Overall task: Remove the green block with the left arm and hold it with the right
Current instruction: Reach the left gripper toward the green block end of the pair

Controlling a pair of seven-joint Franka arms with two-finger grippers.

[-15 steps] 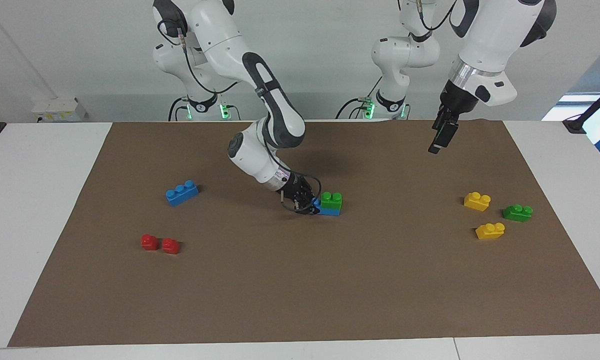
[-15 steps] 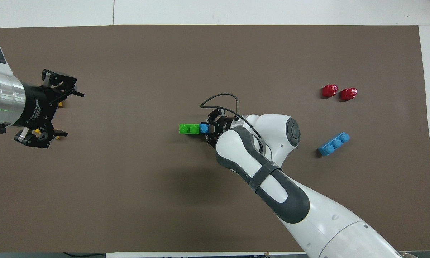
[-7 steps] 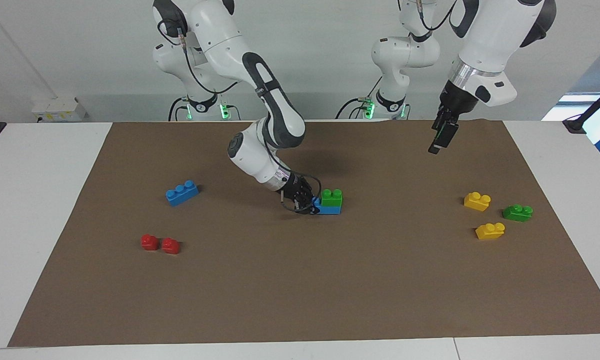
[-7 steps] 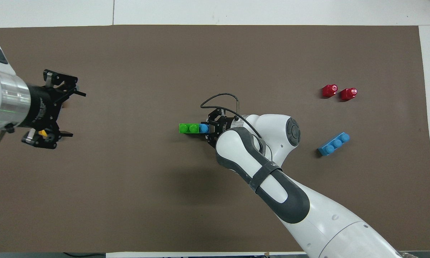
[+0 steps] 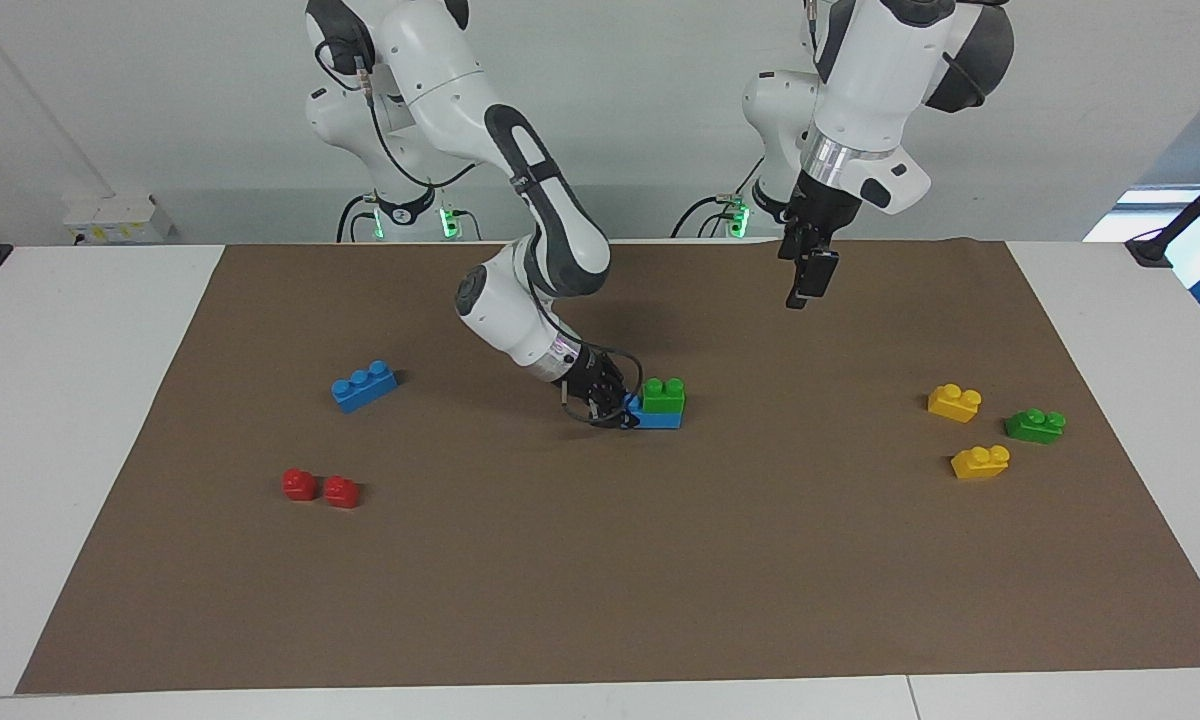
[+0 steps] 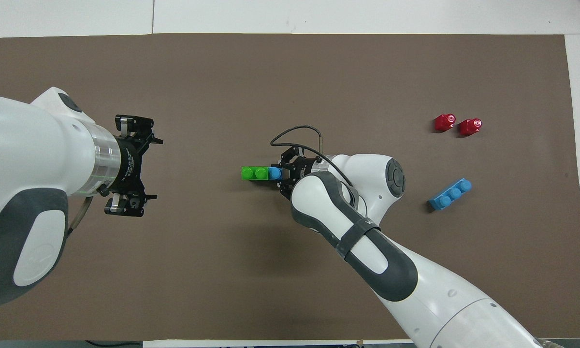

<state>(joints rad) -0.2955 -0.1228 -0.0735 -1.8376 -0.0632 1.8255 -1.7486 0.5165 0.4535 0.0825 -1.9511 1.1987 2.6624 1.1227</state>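
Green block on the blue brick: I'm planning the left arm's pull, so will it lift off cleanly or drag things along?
The green block looks like rigid moulded plastic, so it probably won't flex. It sits stud-locked on the blue brick, so it may resist; the right gripper shut on that brick's end should hold it down. Its glossy sides could slip in the open left gripper.

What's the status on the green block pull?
Right end effector shut on blue base brick. Left end effector open, airborne over mat. Green block still stacked on base. Path clear.
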